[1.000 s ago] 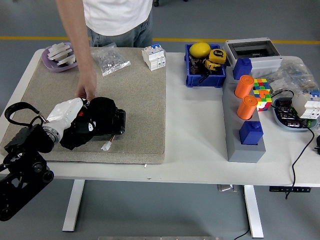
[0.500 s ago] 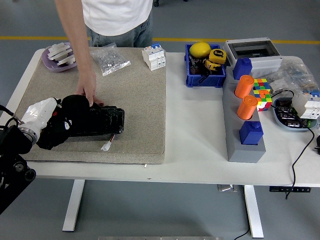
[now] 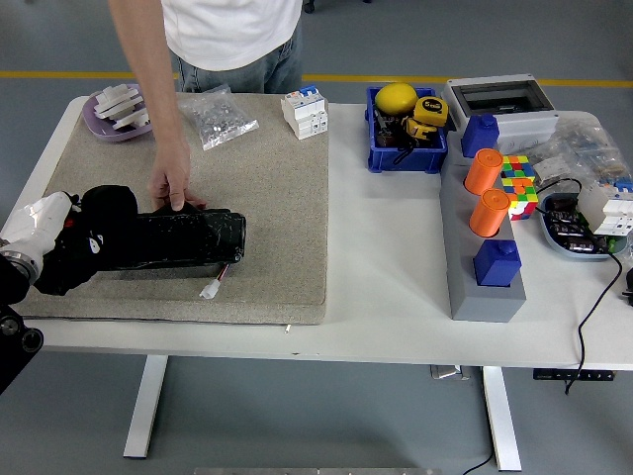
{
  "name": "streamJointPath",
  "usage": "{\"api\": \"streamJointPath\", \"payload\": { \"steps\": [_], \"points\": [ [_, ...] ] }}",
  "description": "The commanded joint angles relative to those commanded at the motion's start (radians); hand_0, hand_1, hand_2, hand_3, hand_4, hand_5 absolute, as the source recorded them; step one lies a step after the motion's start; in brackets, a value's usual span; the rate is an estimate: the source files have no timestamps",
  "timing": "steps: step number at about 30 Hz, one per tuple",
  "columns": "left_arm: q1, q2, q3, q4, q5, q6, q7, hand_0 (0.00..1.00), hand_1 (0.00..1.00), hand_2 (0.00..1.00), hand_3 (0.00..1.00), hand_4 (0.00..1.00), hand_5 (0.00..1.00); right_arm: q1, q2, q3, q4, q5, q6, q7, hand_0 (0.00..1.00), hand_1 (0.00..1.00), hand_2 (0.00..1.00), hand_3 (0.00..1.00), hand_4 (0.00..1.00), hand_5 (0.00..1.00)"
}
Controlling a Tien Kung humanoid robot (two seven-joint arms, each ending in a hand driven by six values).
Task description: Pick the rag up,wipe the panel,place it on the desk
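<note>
A long black panel [image 3: 193, 237] lies on the beige mat [image 3: 267, 198] at the table's left. My left hand [image 3: 84, 247] comes in from the left edge, its white wrist showing, with the fingers shut on a black rag [image 3: 107, 210]. The rag rests on the panel's left end. A person standing at the far side presses a hand [image 3: 172, 188] on the panel's upper edge. A small white connector [image 3: 210, 289] on a wire pokes out below the panel. My right hand is out of the picture.
At the back of the mat are a purple dish [image 3: 119, 111] of white parts, a clear bag [image 3: 220, 119] and white breakers [image 3: 305, 112]. To the right stand a blue bin [image 3: 406, 139] and a grey stand [image 3: 480, 267] with orange cylinders and blue blocks.
My left hand has slid left with the rag, from the panel's middle to its left end. The person's hand stays on the panel.
</note>
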Motion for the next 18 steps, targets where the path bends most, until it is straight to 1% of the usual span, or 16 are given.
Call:
{"api": "streamJointPath", "payload": {
  "steps": [4,10,16,18],
  "points": [
    [0.005,0.001,-0.018,0.010,0.003,0.004,0.005,0.204,0.126,0.537,0.531,0.346,0.002,0.000,-0.001,0.001,0.000,0.000,0.000,-0.001,0.743,0.588,0.639,0.615,0.998,0.625],
    [0.005,0.002,-0.018,0.009,0.001,0.004,0.009,0.205,0.127,0.536,0.531,0.348,0.002,0.002,0.001,0.005,0.001,-0.003,-0.002,0.000,0.743,0.588,0.639,0.615,0.998,0.626],
    [-0.017,-0.004,0.026,0.003,-0.012,0.005,0.010,0.206,0.126,0.535,0.532,0.352,0.002,0.004,0.002,0.006,0.002,-0.004,-0.003,0.002,0.744,0.588,0.639,0.615,0.998,0.624],
    [-0.026,-0.009,0.045,-0.003,-0.012,0.004,0.012,0.206,0.126,0.535,0.532,0.352,0.002,0.005,0.001,0.005,0.002,-0.004,-0.003,0.001,0.744,0.588,0.639,0.615,0.998,0.624]
  ]
}}
